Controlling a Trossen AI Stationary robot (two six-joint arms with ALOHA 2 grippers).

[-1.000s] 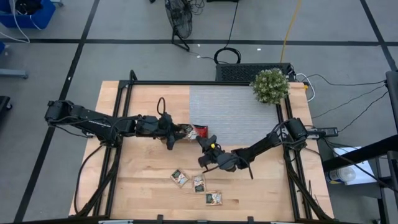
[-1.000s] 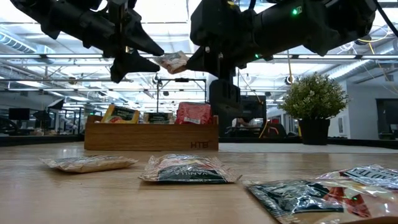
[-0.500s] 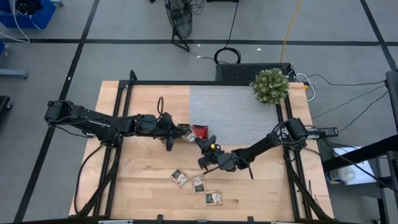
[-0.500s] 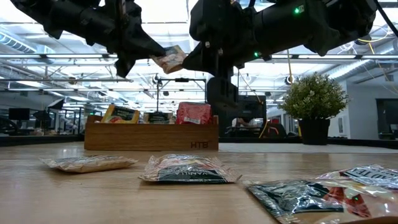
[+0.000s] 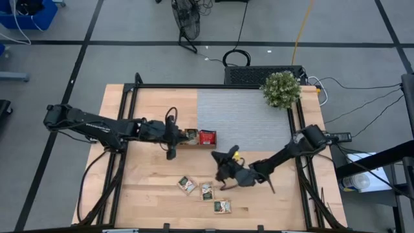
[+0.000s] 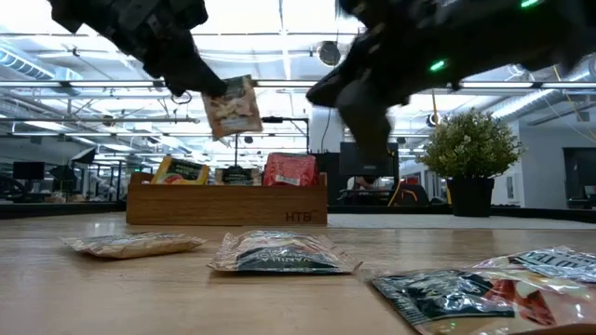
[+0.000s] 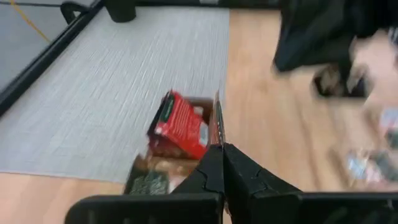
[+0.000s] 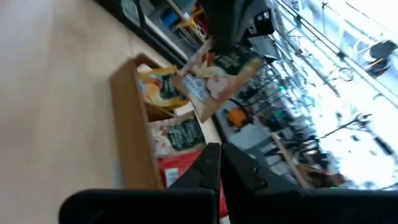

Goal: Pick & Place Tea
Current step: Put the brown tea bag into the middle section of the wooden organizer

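My left gripper (image 5: pixel 176 136) is shut on a peach-and-white tea sachet (image 6: pixel 231 107) that hangs in the air over the left part of the wooden tray (image 6: pixel 223 210). The tray holds orange, dark and red sachets; the red one (image 7: pixel 180 124) stands on edge in the end compartment. My right gripper (image 5: pixel 221 159) is shut with nothing in it, right of the tray and apart from the sachet, which shows farther off (image 8: pixel 214 78) in its wrist view. Three more sachets (image 5: pixel 187 184) (image 5: pixel 206 190) (image 5: pixel 222 206) lie flat on the wood near the front. My left gripper pinches the sachet's upper edge (image 6: pixel 216 91) between its two fingers, near one corner. The fingers (image 7: pixel 211 168) slant down from the table's left. The sachet hangs below them, a little tilted, clear of the tray; in the left wrist view it shows edge-on (image 7: pixel 217 124).
A grey mat (image 5: pixel 242 116) covers the far right of the table, with a potted plant (image 5: pixel 281 89) at its far right corner. A black frame (image 5: pixel 213 86) runs around the table. Bare wood lies left of the three sachets.
My left gripper has shut on the sachet that the right gripper held out to it, and has rolled; the sachet has turned from lying level to hanging on edge. My right gripper has drawn off the sachet toward the table's near right, rolling as it went.
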